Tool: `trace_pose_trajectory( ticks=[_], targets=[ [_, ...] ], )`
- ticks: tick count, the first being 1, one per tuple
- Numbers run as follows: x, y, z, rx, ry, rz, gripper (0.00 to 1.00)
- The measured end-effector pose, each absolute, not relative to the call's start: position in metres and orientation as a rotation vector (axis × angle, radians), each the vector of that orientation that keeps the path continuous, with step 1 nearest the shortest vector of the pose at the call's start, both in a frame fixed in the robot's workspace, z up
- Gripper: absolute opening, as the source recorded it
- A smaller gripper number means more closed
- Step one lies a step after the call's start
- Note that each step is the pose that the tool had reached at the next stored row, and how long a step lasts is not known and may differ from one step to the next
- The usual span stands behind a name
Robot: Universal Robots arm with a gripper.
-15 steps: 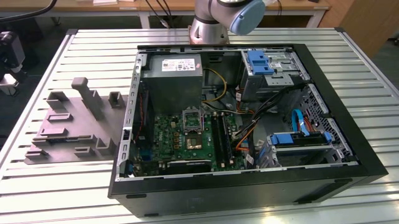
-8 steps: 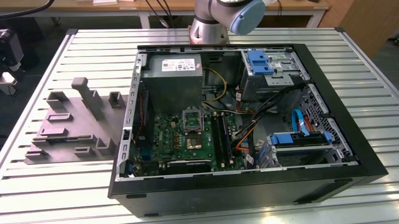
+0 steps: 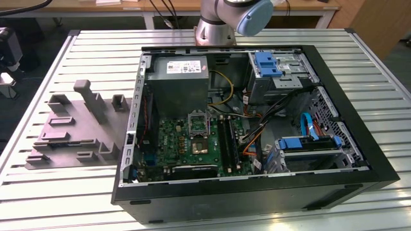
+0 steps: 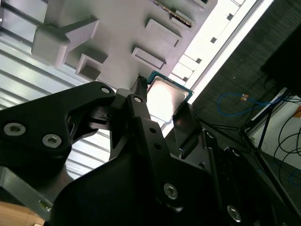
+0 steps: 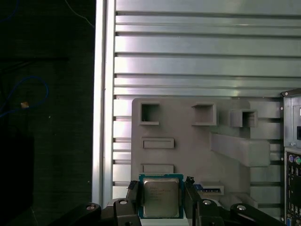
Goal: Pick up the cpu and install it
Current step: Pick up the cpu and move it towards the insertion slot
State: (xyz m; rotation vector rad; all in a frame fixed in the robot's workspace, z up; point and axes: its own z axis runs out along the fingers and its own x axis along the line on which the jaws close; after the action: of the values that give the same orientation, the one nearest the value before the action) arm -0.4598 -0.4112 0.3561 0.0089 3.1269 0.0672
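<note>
The cpu (image 5: 161,200) clamped in the gripper (image 5: 161,188), above the grey fixture (image 5: 188,150)
It is a small square chip with a pale silvery top and a teal-green rim; the black fingers (image 5: 133,193) are closed against two opposite edges, with the slatted metal table (image 5: 197,56) beneath

cpu (image 5: 161,197): one
gripper (image 5: 161,186): one
grey fixture (image 3: 70,130): one
open computer case (image 3: 257,195): one
blue drive brackets (image 3: 268,64): two
slatted table (image 3: 57,192): one
robot arm (image 3: 234,17): one

Exterior view overlooks case (image 3: 257,198); both wrist views share fixture (image 4: 117,28) (image 5: 188,141).
</note>
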Motion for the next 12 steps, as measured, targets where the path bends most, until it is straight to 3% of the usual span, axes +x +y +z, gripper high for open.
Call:
trace_pose_trajectory(
  ticks=[12],
  targets=[
    [-0.4571,-0.4114,0.3565,0.01,3.127,0.067,0.47]
  ],
)
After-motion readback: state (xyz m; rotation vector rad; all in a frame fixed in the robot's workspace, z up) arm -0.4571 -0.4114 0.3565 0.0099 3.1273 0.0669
